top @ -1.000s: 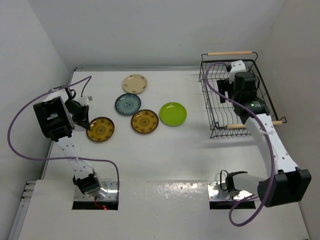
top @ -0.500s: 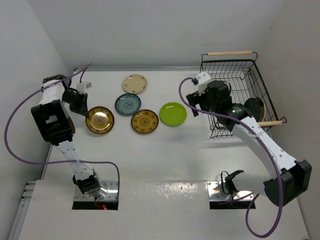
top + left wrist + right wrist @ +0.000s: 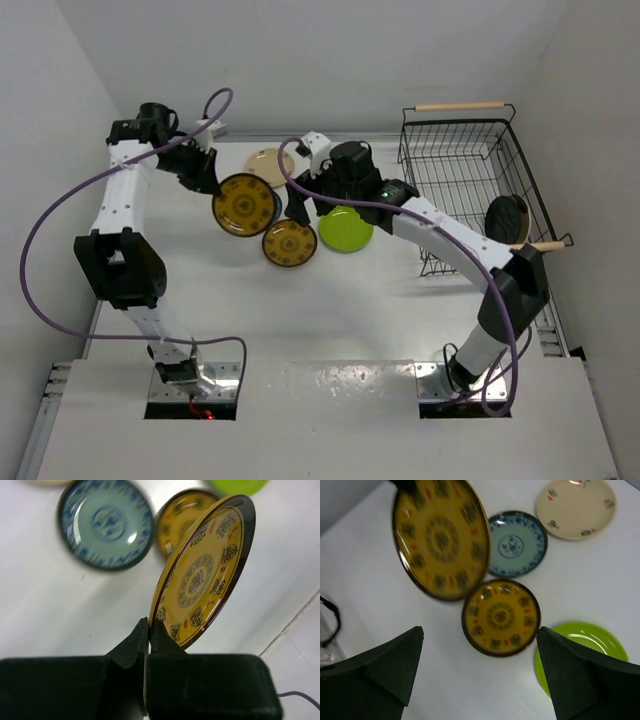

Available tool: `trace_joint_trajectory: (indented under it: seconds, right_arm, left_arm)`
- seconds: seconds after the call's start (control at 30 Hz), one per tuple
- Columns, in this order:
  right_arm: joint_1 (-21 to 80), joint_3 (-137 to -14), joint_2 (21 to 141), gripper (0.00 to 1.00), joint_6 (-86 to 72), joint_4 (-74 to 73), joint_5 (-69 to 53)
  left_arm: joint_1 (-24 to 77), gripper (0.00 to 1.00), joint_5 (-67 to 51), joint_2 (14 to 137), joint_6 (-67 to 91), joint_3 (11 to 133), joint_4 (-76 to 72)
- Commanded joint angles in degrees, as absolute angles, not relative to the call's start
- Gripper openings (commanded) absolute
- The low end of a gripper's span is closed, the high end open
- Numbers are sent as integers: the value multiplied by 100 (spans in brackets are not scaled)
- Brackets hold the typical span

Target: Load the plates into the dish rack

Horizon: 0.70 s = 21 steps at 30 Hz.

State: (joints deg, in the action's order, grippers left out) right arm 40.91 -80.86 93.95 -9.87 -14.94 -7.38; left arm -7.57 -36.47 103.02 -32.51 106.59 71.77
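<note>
My left gripper [image 3: 212, 181] is shut on the rim of a brown-and-yellow patterned plate [image 3: 245, 204] and holds it tilted above the table; the left wrist view shows the jaws [image 3: 149, 625] pinching that plate [image 3: 205, 575]. My right gripper [image 3: 480, 632] is open and empty above the second brown-and-yellow plate [image 3: 501, 616], and also shows in the top view [image 3: 300, 203]. The blue patterned plate [image 3: 517, 544], beige plate [image 3: 575, 507] and lime green plate [image 3: 346, 228] lie flat on the table. The black wire dish rack [image 3: 455, 150] stands at the right with a dark plate [image 3: 507, 216] upright in it.
The held plate hides the blue plate in the top view. White walls close the table at left, back and right. The left arm's purple cable [image 3: 60, 215] loops beyond the left edge. The right arm's forearm [image 3: 440, 232] stretches across in front of the rack.
My left gripper lifted the brown-and-yellow plate off the left of the table and carried it up and right. My right arm swung out of the rack leftward over the plates.
</note>
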Motion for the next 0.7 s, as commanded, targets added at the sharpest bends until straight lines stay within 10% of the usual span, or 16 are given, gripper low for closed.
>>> trace_joint_trajectory:
  seconds: [0.0, 0.17, 0.3, 0.43, 0.5, 0.57, 0.6, 0.67]
  right_arm:
    - [4017, -8613, 9676, 94, -1887, -801, -1484]
    - [4017, -8420, 9992, 87, -2337, -194, -1591]
    - [4017, -8499, 10221, 61, -2513, -167, -1617]
    - [4008, -8271, 10065, 4, -2636, 280, -1670]
    - [4017, -8139, 10020, 0, -2681, 527, -1591]
    - [3973, -8112, 9932, 0, -2681, 527, -1381]
    - [3920, -8104, 9827, 0, -2681, 501, -1302]
    - [3789, -8086, 9573, 0, -2602, 457, -926]
  left_arm:
    - [-361, 0, -4315, 9914, -2954, 10872, 6944]
    - [-158, 0, -4605, 9853, -2900, 11126, 6891]
    - [-105, 0, -4781, 9791, -2953, 11127, 6943]
    - [-105, 0, -4781, 9738, -2953, 11127, 6943]
    - [-105, 0, -4781, 9738, -2813, 11127, 6874]
    - [-105, 17, -4641, 9738, -2699, 11127, 6794]
    - [-105, 50, -4528, 9738, -2576, 11179, 6716]
    - [-105, 73, -4053, 9809, -2409, 11180, 6523]
